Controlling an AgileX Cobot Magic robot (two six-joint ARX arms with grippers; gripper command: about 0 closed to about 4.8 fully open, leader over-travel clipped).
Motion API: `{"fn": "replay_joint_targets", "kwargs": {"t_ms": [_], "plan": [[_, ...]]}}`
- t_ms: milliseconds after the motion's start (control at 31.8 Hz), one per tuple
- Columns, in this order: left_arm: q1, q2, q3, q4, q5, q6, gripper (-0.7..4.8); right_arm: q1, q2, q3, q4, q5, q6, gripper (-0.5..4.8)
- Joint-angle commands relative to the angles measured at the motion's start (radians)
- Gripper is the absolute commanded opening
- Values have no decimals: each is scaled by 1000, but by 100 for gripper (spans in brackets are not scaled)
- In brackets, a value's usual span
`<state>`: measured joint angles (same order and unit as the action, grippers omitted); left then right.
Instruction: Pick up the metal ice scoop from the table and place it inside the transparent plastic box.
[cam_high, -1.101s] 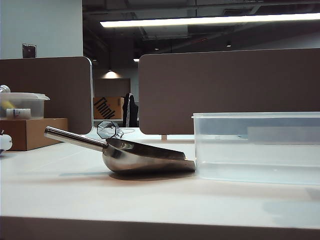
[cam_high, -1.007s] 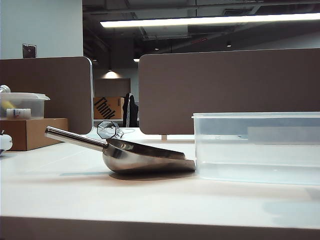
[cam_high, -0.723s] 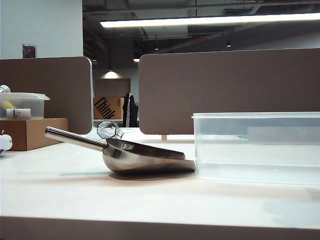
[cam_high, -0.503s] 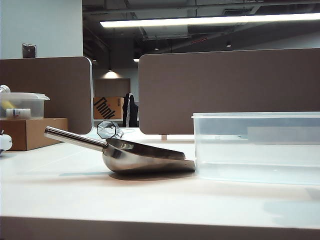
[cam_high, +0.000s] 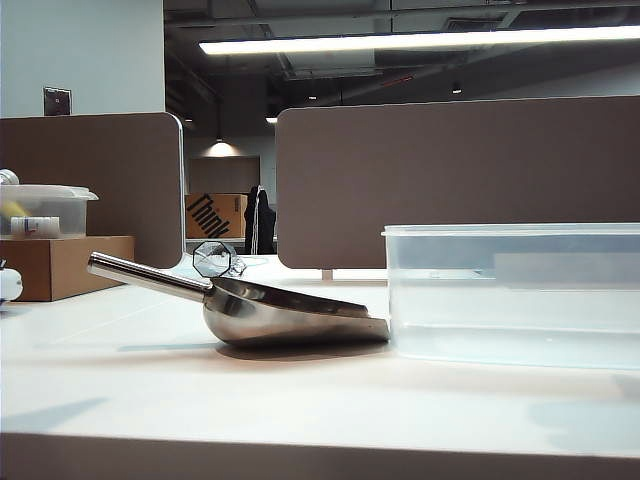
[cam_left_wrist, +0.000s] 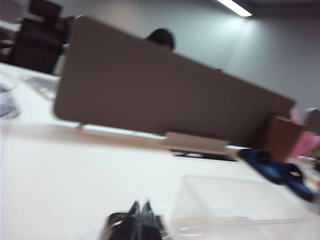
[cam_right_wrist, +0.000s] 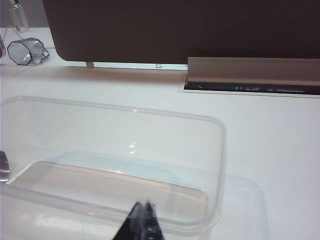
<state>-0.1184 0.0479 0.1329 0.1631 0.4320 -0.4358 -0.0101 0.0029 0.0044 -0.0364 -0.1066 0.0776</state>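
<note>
The metal ice scoop (cam_high: 290, 315) lies on the white table (cam_high: 300, 400), handle (cam_high: 150, 277) slanting up to the left, its open front edge against the transparent plastic box (cam_high: 510, 295). Neither gripper shows in the exterior view. The blurred left wrist view has my left gripper (cam_left_wrist: 140, 205) shut and empty, well above the table, with a dark shiny shape right behind its tips and the box (cam_left_wrist: 225, 200) beside it. My right gripper (cam_right_wrist: 144, 204) is shut and empty just before the box's near rim (cam_right_wrist: 115, 212). A sliver of the scoop (cam_right_wrist: 2, 166) shows at the box's left end.
A cardboard box (cam_high: 60, 265) bearing a lidded clear container (cam_high: 45, 210) stands at the far left. An octagonal glass (cam_high: 214, 259) sits behind the scoop. Brown dividers (cam_high: 460, 180) close the back edge. A blue object (cam_left_wrist: 275, 167) lies beyond the box in the left wrist view.
A faint shadow has appeared on the table's near left. The scoop and the box have not moved.
</note>
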Motion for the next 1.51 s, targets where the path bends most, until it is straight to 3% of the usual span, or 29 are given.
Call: {"fn": "replay_joint_targets", "kwargs": {"t_ms": [31,283,503,723,881,975,1038,1101,1164,1321,1510], "plan": [[-37,114,94,-45,60,8,-6,1,0,1,11,0,1,-1],[-182,515,277,-89,85,43,-6,40,35,1,18,1,1,-1],[-252,784,295,-131,88,42,-6,349,162,1,6,0,1,-1],[-264,898,295,-176,69,23,-5,574,208,1,10,-4,1,-1],[-263,919,294,-161,-29,-10,-5,636,233,1,10,-4,1,-1],[-263,936,295,-99,-34,-44,-1,643,232,1,10,-4,1,-1],[-263,959,295,-51,-31,-79,67,643,232,1,10,-4,1,-1],[-263,983,295,-26,-37,-116,230,643,231,1,10,-3,1,-1],[-263,1018,295,-9,-39,-150,331,642,231,1,10,-3,1,-1],[-262,1101,295,-3,-68,-183,347,639,230,1,10,-3,1,-1],[-262,1171,294,99,-201,-253,351,639,230,1,10,-3,1,-1]]}}
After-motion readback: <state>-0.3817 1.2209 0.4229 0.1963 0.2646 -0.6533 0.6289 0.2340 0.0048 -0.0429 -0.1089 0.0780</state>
